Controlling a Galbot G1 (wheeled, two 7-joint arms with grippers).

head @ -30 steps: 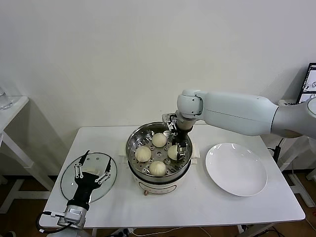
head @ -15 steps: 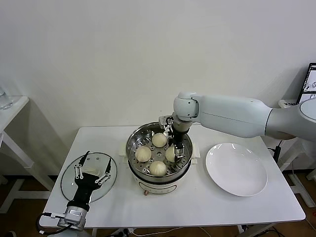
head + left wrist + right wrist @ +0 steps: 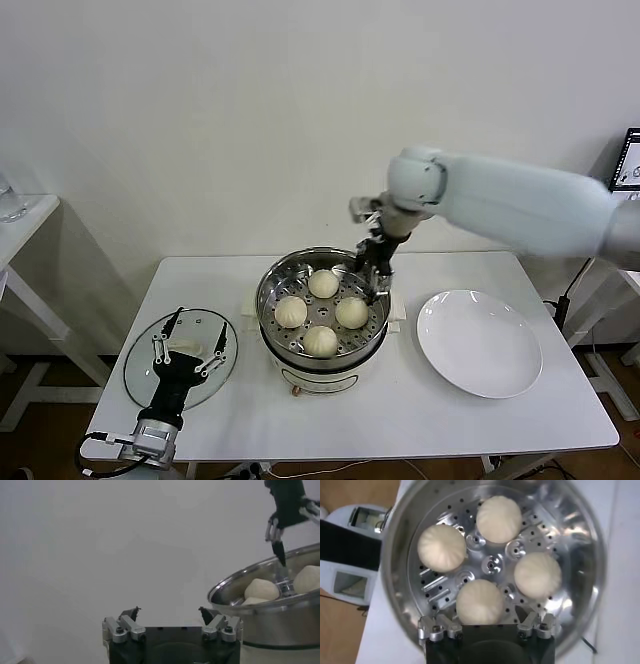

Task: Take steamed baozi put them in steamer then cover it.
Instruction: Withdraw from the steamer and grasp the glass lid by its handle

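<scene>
- Since all four baozi (image 3: 351, 312) lay on the perforated floor of the steamer (image 3: 268, 300), the step in hand was, by my judgement, clearing out so the cover could go on.
- The right end effector (image 3: 379, 281) hung empty with fingers spread above the steamer's far rim, the buns directly beneath it in its wrist view.
- To do this well, it should lift straight up before swinging aside, so no fingertip clips the rim or a bun.
- The left end effector (image 3: 186, 350) sat over the glass lid (image 3: 138, 362) on the counter (image 3: 450, 420), fingers wide apart and gripping nothing, the steamer beside it.
- It should close on the lid's knob, which I could see, then keep the lid level while carrying it.
</scene>
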